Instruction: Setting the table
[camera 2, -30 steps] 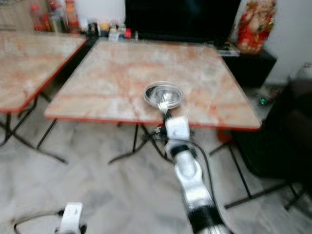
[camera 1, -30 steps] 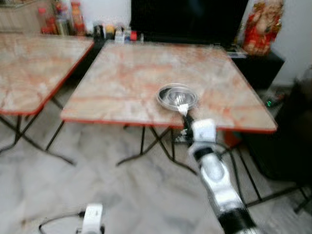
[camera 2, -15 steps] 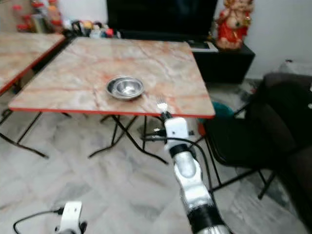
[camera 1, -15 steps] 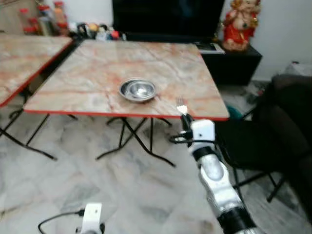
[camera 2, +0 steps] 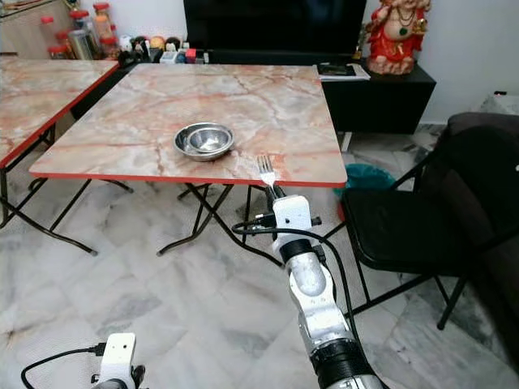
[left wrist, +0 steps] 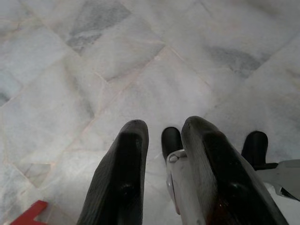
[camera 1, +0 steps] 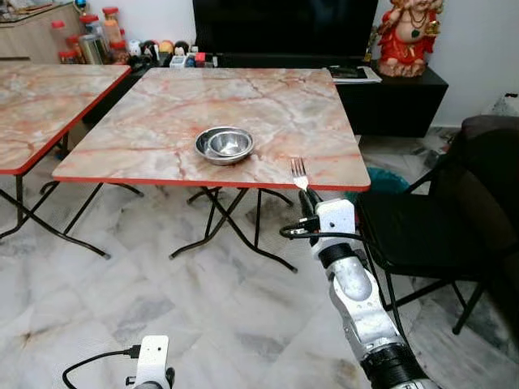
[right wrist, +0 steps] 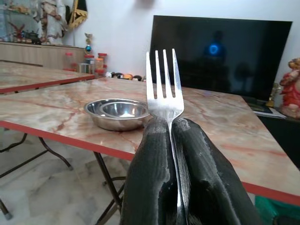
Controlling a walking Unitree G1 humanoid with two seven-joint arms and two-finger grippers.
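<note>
One fork [right wrist: 163, 89] about level between right pincer [right wrist: 172, 140] fingers

A large dark television [camera 1: 284, 26] stood against the far wall on a low black cabinet [camera 1: 393, 101] — a red and gold figurine [camera 1: 409, 36] sat beside it. A black chair [camera 1: 405, 235] stood on the pale marble floor [camera 1: 122, 300], and jars [camera 1: 85, 44] were clustered further off.

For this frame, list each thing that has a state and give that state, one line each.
Fork: about level, tines forward, clamped in the right tool, short of the table's near edge.
Bowls: two, nested, upright on the table, nothing visible inside.
Right tool: shut on the fork.
Left tool: hanging over the floor, fingers slightly apart, holding nothing.
Television: screen dark.
Black chair: nobody sitting in it.
</note>
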